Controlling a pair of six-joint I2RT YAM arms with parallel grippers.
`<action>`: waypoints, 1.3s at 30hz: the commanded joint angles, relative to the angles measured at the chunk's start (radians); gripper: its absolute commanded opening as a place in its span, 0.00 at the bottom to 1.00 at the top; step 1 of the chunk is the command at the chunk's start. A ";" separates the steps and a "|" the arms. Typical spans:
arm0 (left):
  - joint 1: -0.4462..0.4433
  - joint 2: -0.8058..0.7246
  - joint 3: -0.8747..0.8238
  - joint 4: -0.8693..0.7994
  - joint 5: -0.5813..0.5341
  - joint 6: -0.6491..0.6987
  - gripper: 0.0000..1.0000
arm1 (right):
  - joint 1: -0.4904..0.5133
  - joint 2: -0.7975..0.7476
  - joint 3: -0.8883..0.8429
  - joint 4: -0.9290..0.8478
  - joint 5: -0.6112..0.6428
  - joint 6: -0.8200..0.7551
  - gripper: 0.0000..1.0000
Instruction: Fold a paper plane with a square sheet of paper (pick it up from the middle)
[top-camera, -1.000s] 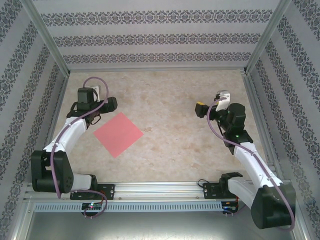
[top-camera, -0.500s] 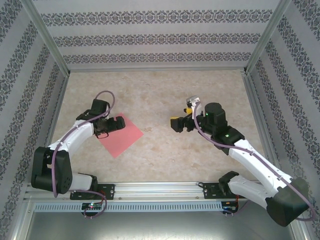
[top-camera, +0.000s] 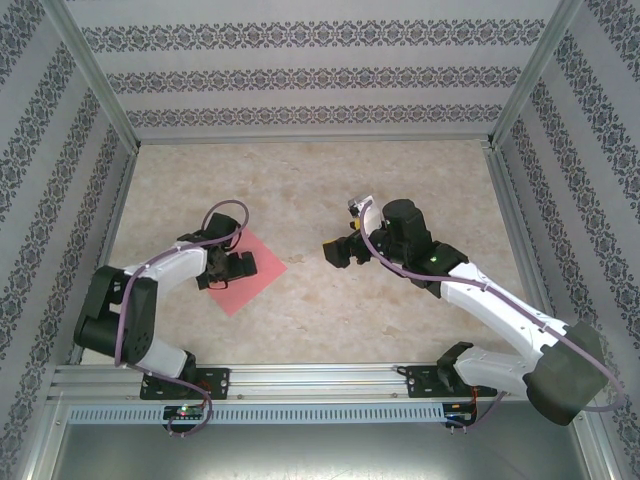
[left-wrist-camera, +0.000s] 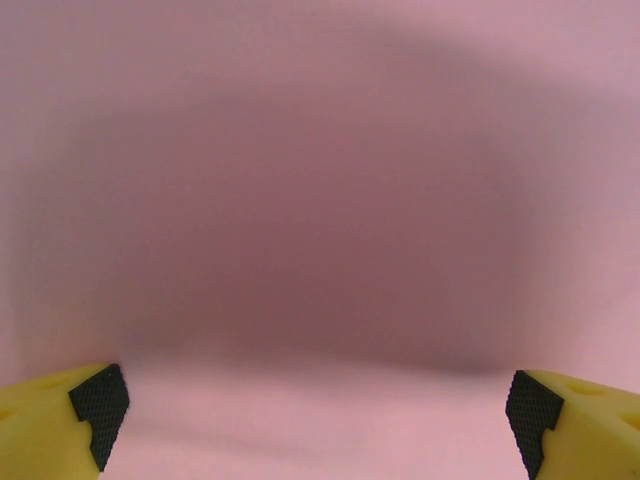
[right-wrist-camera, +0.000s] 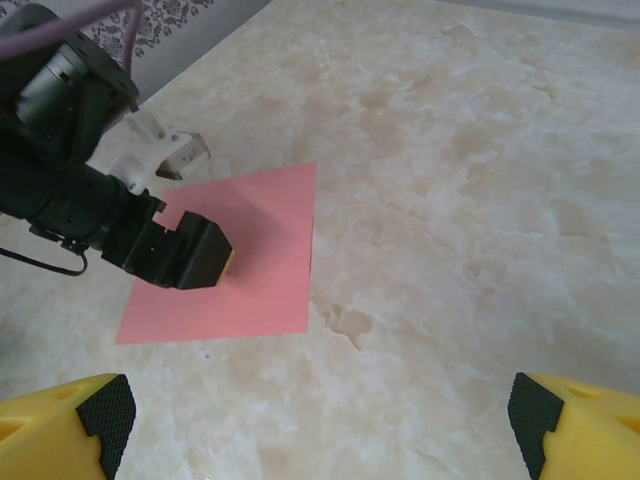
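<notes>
**Left arm.** The left arm (top-camera: 160, 270) reaches from its base at the near left edge toward the right. The left gripper (top-camera: 235, 267) is positioned over the square sheet of paper (top-camera: 268, 262). In the top view, the gripper covers the left-central part of the sheet. The left wrist view shows the pink-red paper close beneath the camera and out of focus. Its two yellow fingers (left-wrist-camera: 50, 425) with black pads stand far apart at the lower corners. The jaws are fully spread and grip nothing. Whether the fingertips touch the paper cannot be determined.

**Sheet.** The sheet lies flat and unfolded on the marble-patterned tabletop (top-camera: 400, 180), in the left half, nearer the near edge than the far wall. It is turned so that its corners point left, right, near and far. The right corner and the near corner are uncovered.

**Right arm.** The right arm (top-camera: 490, 300) extends from the near right base toward the table centre. The right gripper (top-camera: 335, 253) hangs above bare tabletop, near the right corner of the sheet but apart from it, and points left. In the right wrist view, its yellow fingers with black pads sit at the two lower corners. The jaws are spread wide with nothing between them. The same view shows the left gripper over the sheet.
</notes>
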 joint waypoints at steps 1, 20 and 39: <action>-0.027 0.057 0.046 0.033 -0.010 -0.027 1.00 | 0.010 0.001 0.026 -0.019 0.040 -0.025 0.98; -0.297 0.403 0.365 -0.091 0.024 0.202 1.00 | -0.178 -0.105 -0.032 -0.178 0.030 -0.047 0.98; -0.461 0.581 0.685 -0.151 0.105 0.286 1.00 | -0.319 -0.176 -0.103 -0.295 -0.099 0.057 0.98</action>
